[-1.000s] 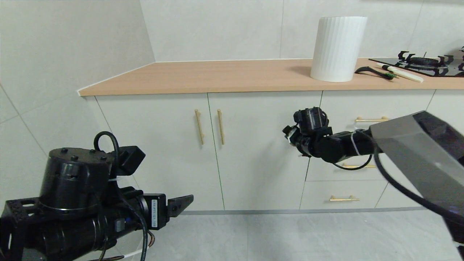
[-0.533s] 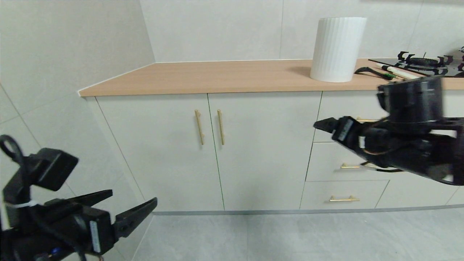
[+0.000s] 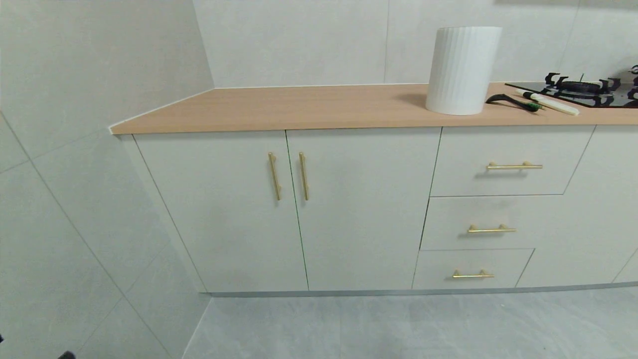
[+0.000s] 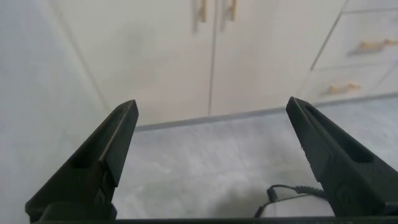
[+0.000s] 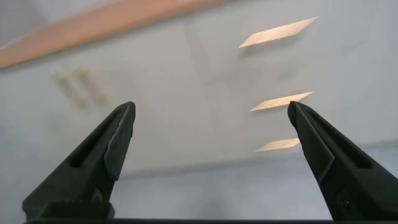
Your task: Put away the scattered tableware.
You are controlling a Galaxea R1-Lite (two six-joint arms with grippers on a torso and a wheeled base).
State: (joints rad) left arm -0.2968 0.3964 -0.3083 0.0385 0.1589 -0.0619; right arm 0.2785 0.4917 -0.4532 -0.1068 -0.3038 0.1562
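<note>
A pale tiled wall [image 3: 75, 149] meets a grey tiled floor [image 3: 398, 324] at the left end of a long cabinet [image 3: 359, 214]. The cabinet carries a wooden bench [image 3: 299, 107]. Its front has two doors on the left and three stacked drawers on the right.

A tall white ribbed container [image 3: 462, 70] stands upright on the bench, towards its right. A black gas hob [image 3: 588, 92] is set into the bench farther right.

The scattered tableware lies on the bench between the container and the hob. A utensil with a dark handle [image 3: 511, 101] lies just beside the container's foot. A white-handled utensil [image 3: 553, 104] lies slantwise next to it, along the hob's near edge. A small green part shows where the two come close, and what kind of utensils they are cannot be told.

The left hand [image 4: 210, 104] has its fingers spread wide, holds nothing, and points at the floor before the cabinet's foot. The right hand [image 5: 210, 106] is likewise wide open and empty, and faces the cabinet front.

Gold door handles [image 3: 274, 175] stand upright, side by side, and each drawer has a level gold bar [image 3: 514, 166].
</note>
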